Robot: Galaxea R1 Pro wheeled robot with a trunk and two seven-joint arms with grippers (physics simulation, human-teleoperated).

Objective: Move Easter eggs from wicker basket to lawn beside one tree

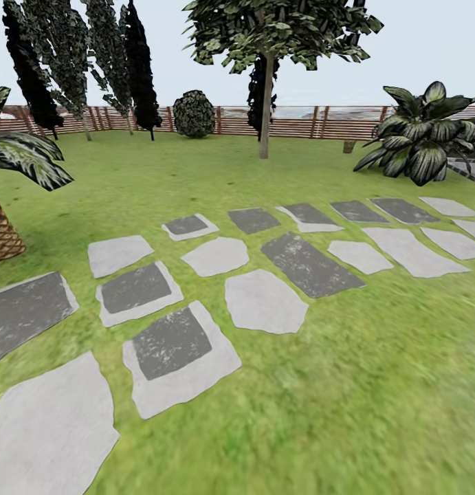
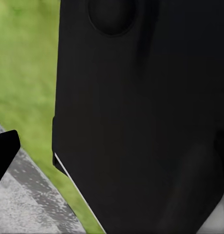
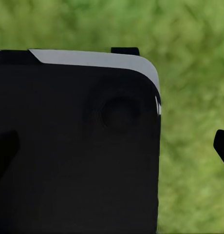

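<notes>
green short grass of the lawn spreads across the lower frame of the head view, broken by pale and dark grey flat stepping stones that run from the lower left corner toward the right edge. at the left edge stands a short palm with a scaly brown trunk and drooping striped fronds. farther back, upper centre, rises a tree with a straight pale grey-brown trunk and a dark leafy crown, alone on the grass. right of it, by the right edge, sits a broad-leaved dark green bush. thin dark cypresses line the upper left, with a round dark shrub between them and the tree, all before a brown horizontal-slat wooden fence closing the garden. in the left wrist view a black robot body panel blocks most of the frame, with grass and grey stone beside it; the right wrist view shows a similar black panel over grass. whether either gripper's jaws are spread or pressed together cannot be told.
</notes>
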